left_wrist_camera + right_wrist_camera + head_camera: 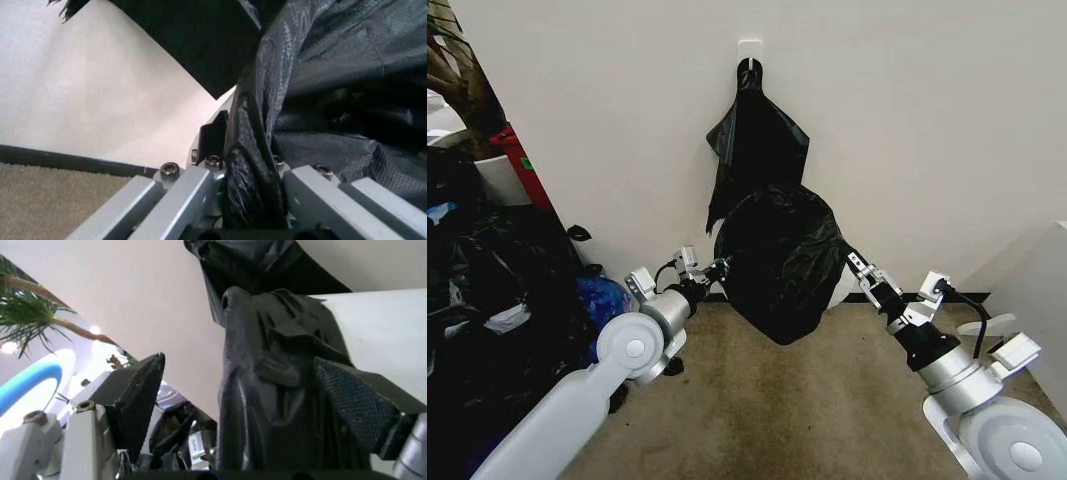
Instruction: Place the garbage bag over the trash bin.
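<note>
Nearest you, both arms reach forward over the carpet [807, 420] toward the wall [907, 120]. Your left gripper [712, 270] sits at the left side of the bag [782, 260], its fingers [200, 192] closed on a bunched fold of black plastic. Your right gripper [859, 272] is at the bag's right side; its fingers [143, 395] stand apart, with a hanging fold between them that neither pad visibly touches.

The bag is draped over the bin [837, 290], hiding all but a sliver of white at its right. Bin and bag stand at the foot of the wall, between the two grippers and about equally near each.

Behind and above, spare bags [755, 140] hang from a white hook [749, 48]. Left is crowded with stuffed black sacks [487, 300]; right and toward you the floor is open.
</note>
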Tool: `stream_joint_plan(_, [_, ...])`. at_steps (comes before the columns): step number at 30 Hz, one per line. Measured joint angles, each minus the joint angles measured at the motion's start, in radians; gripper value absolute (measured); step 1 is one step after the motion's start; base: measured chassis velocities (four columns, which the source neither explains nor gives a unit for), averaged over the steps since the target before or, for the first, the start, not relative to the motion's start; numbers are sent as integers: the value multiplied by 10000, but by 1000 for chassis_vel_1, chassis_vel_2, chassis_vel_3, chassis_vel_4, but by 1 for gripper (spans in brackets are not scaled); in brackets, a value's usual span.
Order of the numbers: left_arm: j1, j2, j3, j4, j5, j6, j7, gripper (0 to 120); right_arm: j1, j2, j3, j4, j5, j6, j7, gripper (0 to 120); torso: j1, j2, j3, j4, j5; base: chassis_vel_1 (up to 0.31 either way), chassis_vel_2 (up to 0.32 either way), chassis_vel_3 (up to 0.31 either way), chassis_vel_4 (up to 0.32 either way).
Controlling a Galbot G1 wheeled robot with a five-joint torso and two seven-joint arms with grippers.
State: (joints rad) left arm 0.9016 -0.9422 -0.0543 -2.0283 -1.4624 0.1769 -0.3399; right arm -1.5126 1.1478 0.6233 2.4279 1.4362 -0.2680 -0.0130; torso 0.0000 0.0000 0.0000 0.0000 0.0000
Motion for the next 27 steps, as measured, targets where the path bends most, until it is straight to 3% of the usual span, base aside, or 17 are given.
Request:
stream_joint_plan(12, [-57, 17, 14, -40, 4, 17, -45, 1, 277, 22, -366, 126, -192, 31, 285, 77, 0, 0, 0, 0, 0, 0, 0, 0, 0])
stream_joint_plan(27, [-114, -32, 23, -40, -2, 15, -59, 1, 378, 29, -525, 54, -314, 153, 434, 25, 0, 0, 0, 0, 0, 0, 0, 0, 0])
